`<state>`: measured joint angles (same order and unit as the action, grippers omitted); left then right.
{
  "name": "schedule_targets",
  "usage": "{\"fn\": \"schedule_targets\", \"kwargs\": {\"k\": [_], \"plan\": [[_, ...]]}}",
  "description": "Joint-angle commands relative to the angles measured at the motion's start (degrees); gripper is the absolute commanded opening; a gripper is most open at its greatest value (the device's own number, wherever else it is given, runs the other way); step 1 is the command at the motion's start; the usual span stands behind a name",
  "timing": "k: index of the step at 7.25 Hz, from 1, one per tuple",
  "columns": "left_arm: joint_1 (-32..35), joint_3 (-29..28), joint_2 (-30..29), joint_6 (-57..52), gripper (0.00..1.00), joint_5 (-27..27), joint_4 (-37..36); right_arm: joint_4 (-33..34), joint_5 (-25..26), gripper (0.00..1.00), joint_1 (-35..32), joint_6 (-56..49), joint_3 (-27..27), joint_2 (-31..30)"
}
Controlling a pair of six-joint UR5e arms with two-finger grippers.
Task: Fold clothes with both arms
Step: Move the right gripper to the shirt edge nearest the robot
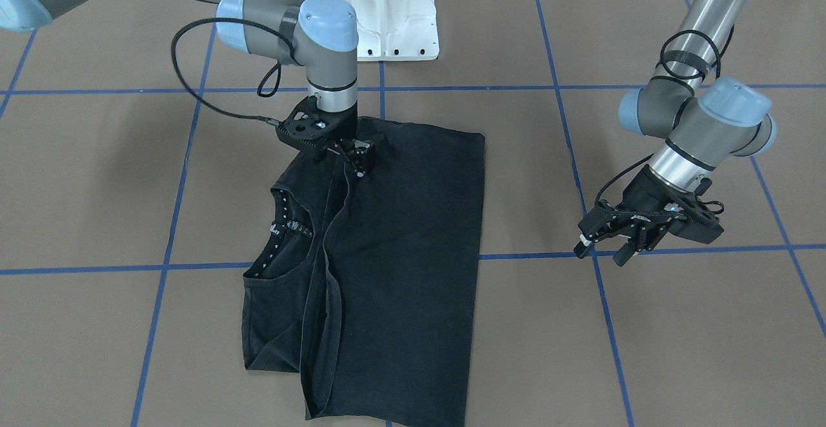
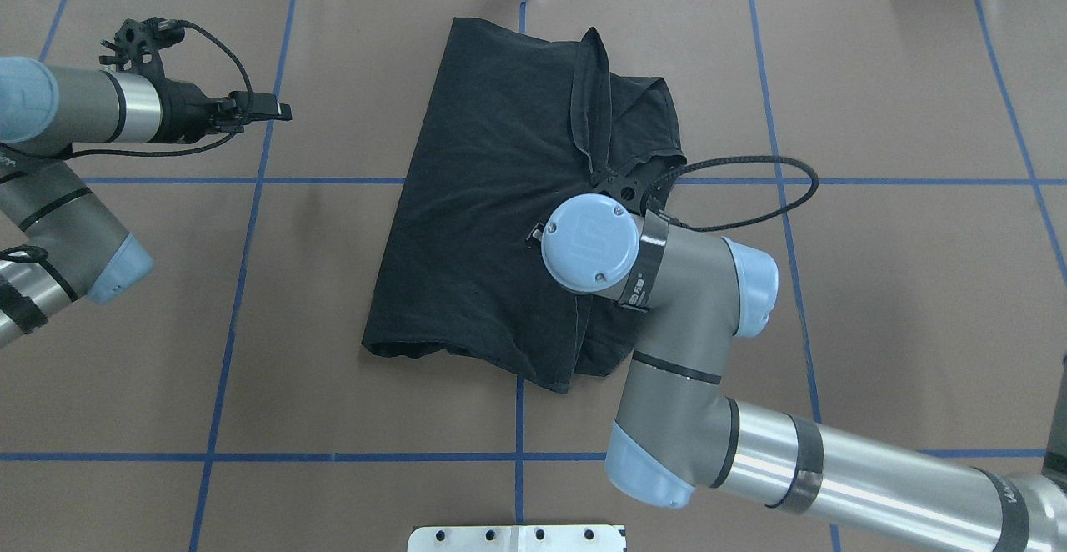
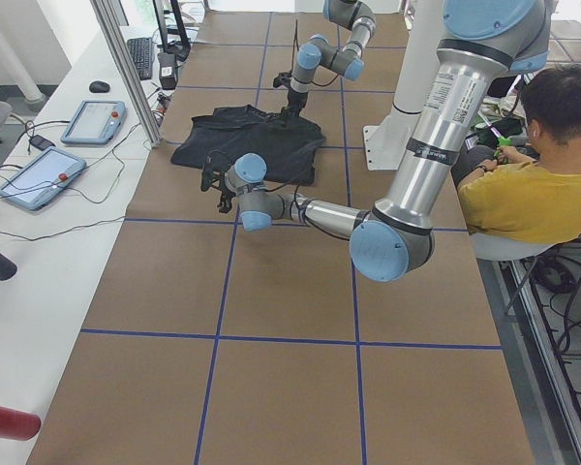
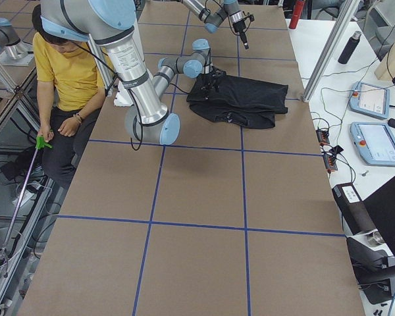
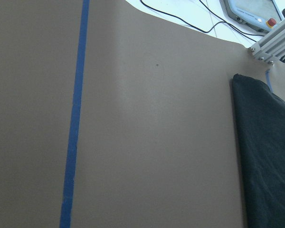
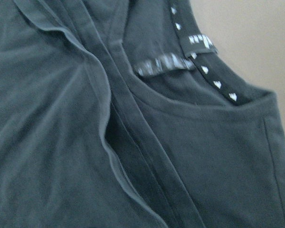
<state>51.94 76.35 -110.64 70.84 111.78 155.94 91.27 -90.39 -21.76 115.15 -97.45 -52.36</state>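
The black T-shirt (image 1: pixel 413 253) lies folded on the brown table, its collar (image 1: pixel 284 233) with a white-printed band on the robot's right side. One flap is laid over the middle, with a raised hem ridge (image 6: pixel 109 142). My right gripper (image 1: pixel 359 159) points down at the near end of that ridge, at or just above the cloth. Its black fingers blend into the fabric, so its state is unclear, and the wrist cap (image 2: pixel 590 243) hides it from overhead. My left gripper (image 1: pixel 601 253) hovers open and empty over bare table, well clear of the shirt's left edge (image 5: pixel 240 156).
The white base pedestal (image 1: pixel 393 14) stands just behind the shirt. A seated person in yellow (image 3: pixel 533 194) is beside the robot. Tablets (image 3: pixel 39 174) and cables lie on the side bench past an aluminium post (image 3: pixel 126 73). Blue tape lines (image 1: pixel 387 88) grid the table.
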Motion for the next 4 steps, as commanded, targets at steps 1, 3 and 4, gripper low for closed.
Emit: {"fn": "schedule_targets", "kwargs": {"k": [1,3,4], "plan": [[0.0,0.0,0.2,0.0,1.0,-0.1,0.1,-0.4,4.7,0.94,5.8,13.9,-5.5,-4.8],[0.0,0.2,0.2,0.1,1.0,-0.1,0.1,-0.4,5.0,0.94,7.8,20.7,-6.2,-6.5],[0.0,0.2,0.2,0.1,1.0,-0.1,0.1,-0.5,6.2,0.93,8.0,21.9,-6.2,-6.2]]}}
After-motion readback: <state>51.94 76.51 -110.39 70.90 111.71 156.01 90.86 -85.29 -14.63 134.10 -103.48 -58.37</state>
